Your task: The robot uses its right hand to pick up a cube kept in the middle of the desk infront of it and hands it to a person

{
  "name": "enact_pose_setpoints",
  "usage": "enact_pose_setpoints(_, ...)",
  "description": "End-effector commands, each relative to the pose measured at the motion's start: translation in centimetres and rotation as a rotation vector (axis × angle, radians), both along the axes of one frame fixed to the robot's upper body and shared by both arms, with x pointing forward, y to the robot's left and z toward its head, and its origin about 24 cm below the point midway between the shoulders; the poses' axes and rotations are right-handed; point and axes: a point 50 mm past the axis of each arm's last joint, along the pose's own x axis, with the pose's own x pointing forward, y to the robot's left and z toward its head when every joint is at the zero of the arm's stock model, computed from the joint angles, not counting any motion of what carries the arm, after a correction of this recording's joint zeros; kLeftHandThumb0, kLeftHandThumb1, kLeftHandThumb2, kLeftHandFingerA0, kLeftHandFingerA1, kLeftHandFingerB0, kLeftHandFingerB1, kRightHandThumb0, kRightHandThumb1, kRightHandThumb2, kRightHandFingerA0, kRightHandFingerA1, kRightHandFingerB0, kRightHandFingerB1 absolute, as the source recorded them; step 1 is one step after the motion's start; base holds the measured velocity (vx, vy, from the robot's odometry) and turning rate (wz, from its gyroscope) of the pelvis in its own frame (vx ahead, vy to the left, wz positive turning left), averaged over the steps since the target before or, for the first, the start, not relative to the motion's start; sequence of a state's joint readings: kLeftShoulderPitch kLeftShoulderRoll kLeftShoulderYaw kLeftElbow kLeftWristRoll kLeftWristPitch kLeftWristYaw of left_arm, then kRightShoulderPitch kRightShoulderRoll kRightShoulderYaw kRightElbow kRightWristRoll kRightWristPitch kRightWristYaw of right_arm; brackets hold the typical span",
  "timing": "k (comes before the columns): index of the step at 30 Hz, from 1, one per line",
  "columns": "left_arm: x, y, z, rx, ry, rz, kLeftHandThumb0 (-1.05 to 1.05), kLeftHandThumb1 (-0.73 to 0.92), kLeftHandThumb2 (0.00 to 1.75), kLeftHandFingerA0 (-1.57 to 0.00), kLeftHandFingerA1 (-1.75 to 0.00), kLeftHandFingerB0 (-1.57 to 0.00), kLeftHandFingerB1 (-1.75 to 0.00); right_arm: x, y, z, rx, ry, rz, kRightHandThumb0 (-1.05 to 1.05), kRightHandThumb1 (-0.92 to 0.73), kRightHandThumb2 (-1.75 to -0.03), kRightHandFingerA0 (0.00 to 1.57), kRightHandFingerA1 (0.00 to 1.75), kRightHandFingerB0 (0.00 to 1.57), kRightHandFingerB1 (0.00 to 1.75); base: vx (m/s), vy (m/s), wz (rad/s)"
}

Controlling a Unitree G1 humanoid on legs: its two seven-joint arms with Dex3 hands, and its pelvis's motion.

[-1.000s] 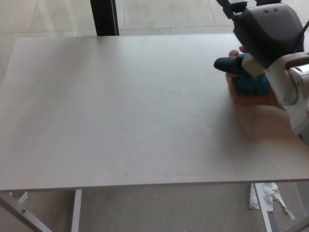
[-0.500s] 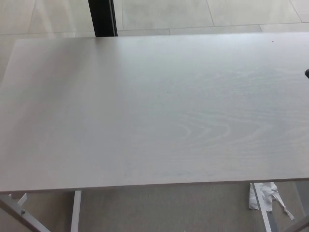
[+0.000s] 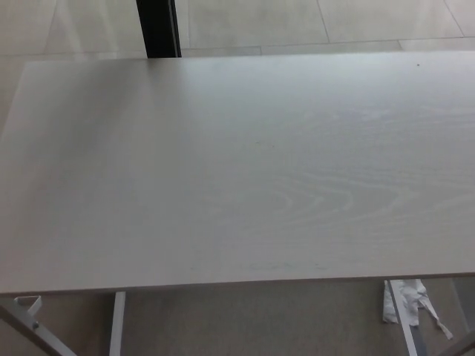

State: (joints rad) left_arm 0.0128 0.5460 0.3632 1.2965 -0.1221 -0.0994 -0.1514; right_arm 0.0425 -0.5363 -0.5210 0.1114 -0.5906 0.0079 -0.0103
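Looking for the cube turns up nothing: it is nowhere on the desk (image 3: pixel 237 170), neither in the middle nor toward any edge that shows. Its colour, shape and condition cannot be told from this view, since no part of it appears. Neither the right hand nor the left hand is in the picture, so whether their fingers are apart, together or clamped on something cannot be said. No person shows either.

With the cube off the desk and the right hand out of view, the judgement is that the pick-up is done and the task is at or past the hand-over, though the view alone does not settle whether the cube is held by the robot or has passed to the person.

Around the missing cube, the desk is a pale wood-grain top filling most of the view. Beyond its far edge stands a dark post (image 3: pixel 157 27) on a light tiled floor (image 3: pixel 356 22). Below the near edge, white desk legs (image 3: pixel 117 322) show, and a crumpled scrap of white paper (image 3: pixel 404 299) lies on the floor at lower right.
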Motion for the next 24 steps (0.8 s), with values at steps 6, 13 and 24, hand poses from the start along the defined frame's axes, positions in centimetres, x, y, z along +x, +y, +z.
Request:
enact_pose_setpoints(6,-0.1,1.2,1.1,0.053,0.002,0.005,-0.56,0.61,0.59,-0.71,-0.62,-0.61,-0.43,-16.3,-13.1,-4.6,0.673,-0.778,-0.895,-0.53,-0.51,-0.89,0.69,1.02,0.24,0.49,0.0,0.0,0.0)
enact_pose_setpoints(13,0.2,1.2,1.2,0.044,-0.02,0.023,-0.57,0.61,0.59,-0.71,-0.65,-0.59,-0.43,-16.4,-11.8,-8.1,0.727,-0.708,-0.941,-0.43,-0.67,-0.6,0.36,0.57,0.34,0.41,0.0,0.0,0.0)
enact_pose_setpoints(24,0.4,1.1,1.2,0.041,-0.031,0.015,-0.56,0.64,0.59,-0.67,-0.63,-0.56,-0.43,-16.5,-9.8,-11.2,0.57,-0.524,-0.964,-0.48,-0.66,-0.64,0.71,1.53,0.54,0.75,0.0,0.0,0.0)
